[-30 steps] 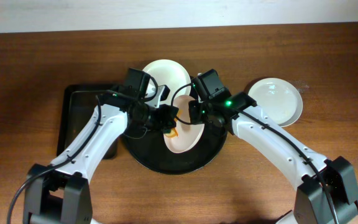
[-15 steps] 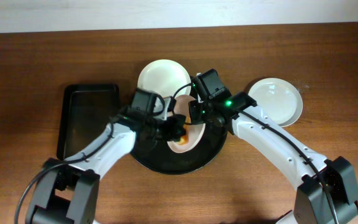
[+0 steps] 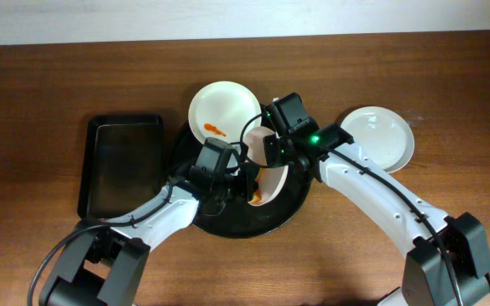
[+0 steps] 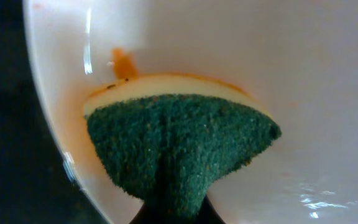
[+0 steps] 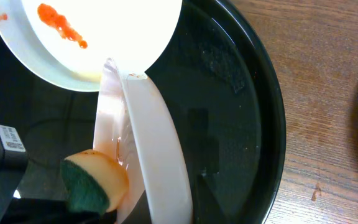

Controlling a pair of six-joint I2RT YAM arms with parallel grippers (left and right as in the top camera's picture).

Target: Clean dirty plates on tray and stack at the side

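Note:
The round black tray (image 3: 228, 223) lies mid-table. My right gripper (image 3: 270, 158) is shut on the rim of a white plate (image 3: 270, 180) and holds it on edge over the tray; the plate also shows in the right wrist view (image 5: 160, 155). My left gripper (image 3: 243, 182) is shut on a green and yellow sponge (image 4: 179, 143) pressed against that plate's orange-smeared face (image 4: 260, 56). The sponge also shows in the right wrist view (image 5: 92, 180). A second plate (image 3: 224, 110) with an orange smear lies at the tray's far edge. A third, clean plate (image 3: 378, 138) lies on the table to the right.
A smaller rectangular black tray (image 3: 117, 161) lies left of the round tray. The wooden table (image 3: 449, 76) reaches to a white strip along the far side. The tray's raised rim (image 5: 272, 124) is close to the right of the held plate.
My left arm has swung right, carrying the sponge down across the held plate. The smeared plate at the back is now uncovered. The right gripper has barely moved.

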